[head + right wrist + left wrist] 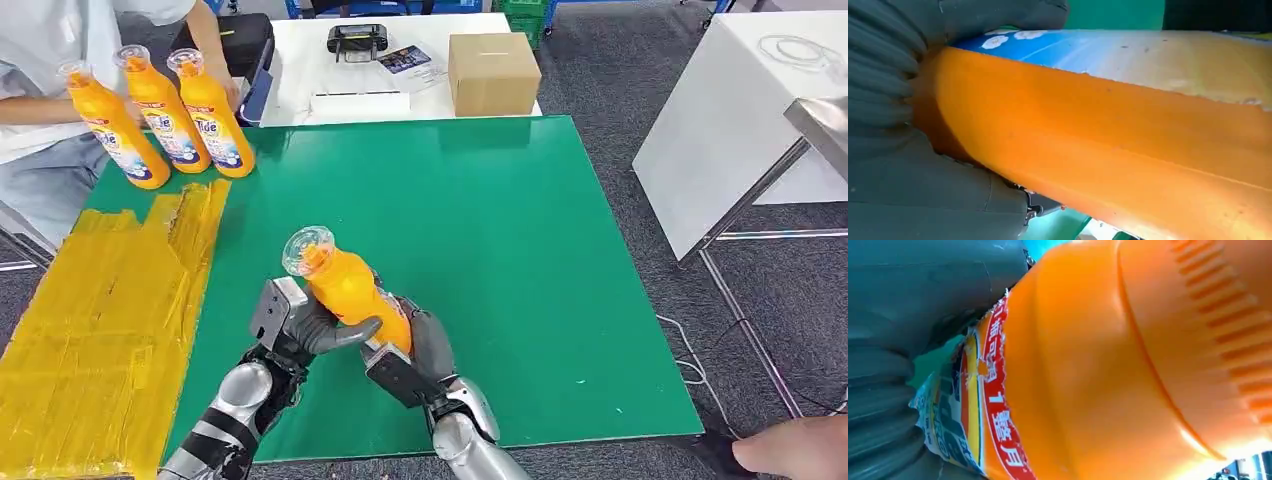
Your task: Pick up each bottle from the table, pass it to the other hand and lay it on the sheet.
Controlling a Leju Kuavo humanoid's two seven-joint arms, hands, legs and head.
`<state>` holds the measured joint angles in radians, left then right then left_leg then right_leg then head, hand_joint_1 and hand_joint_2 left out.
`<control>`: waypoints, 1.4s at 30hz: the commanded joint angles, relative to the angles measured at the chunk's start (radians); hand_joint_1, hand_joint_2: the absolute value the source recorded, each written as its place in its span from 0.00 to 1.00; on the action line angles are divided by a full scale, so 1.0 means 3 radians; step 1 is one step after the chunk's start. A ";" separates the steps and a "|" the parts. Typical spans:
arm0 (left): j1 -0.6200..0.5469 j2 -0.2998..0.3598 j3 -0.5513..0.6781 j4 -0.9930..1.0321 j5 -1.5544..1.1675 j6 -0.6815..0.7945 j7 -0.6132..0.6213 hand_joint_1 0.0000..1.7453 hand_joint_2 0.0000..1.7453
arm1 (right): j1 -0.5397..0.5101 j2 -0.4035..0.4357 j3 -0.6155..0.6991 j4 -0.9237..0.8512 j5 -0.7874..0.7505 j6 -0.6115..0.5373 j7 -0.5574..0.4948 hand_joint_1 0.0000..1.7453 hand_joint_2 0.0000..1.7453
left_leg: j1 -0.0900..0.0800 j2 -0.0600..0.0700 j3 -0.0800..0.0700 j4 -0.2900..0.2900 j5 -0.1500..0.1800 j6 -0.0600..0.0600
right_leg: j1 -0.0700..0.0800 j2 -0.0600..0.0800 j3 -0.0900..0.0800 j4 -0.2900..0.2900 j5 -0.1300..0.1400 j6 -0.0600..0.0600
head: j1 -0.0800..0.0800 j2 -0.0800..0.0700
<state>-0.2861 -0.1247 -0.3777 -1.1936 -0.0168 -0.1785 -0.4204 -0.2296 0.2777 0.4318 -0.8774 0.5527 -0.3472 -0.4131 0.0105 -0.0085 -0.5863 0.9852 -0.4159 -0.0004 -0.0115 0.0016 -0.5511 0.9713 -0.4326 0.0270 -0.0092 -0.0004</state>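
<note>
Gripping orange bottle (350, 290) w/ clear cap, both hands.

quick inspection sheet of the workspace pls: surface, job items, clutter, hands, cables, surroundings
Surface: green mat, with a yellow sheet on its left part.
Job's things: one orange bottle held above the mat; three more orange bottles standing at the far left corner, a person right behind them.
Clutter: nothing seen on the mat.
Hands: left hand and right hand both grip the held bottle.
Cables: white cable on the floor to the right.
Surroundings: cardboard box and black device on the white table behind; another white table at right.
</note>
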 commanded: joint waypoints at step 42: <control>-0.0183 0.1481 0.0351 0.1490 -0.5122 0.2922 0.1556 1.00 1.00 | 0.0938 -0.0673 -0.0576 -0.2585 -0.1527 0.0445 -0.0612 0.00 1.00 | 0.0006 0.0018 0.0009 -0.0004 -0.0005 -0.0004 | 0.0006 0.0011 0.0007 -0.0005 -0.0005 -0.0006 | 0.0001 0.0000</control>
<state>-0.3488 0.3326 -0.3688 -0.8507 -1.5503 0.6966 0.1315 0.0586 0.1038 0.2998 -1.6781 0.1018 -0.2163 -0.5917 0.0114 -0.0044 -0.5889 0.9848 -0.4150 -0.0022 -0.0110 0.0046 -0.5548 0.9721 -0.4324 0.0261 -0.0088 -0.0004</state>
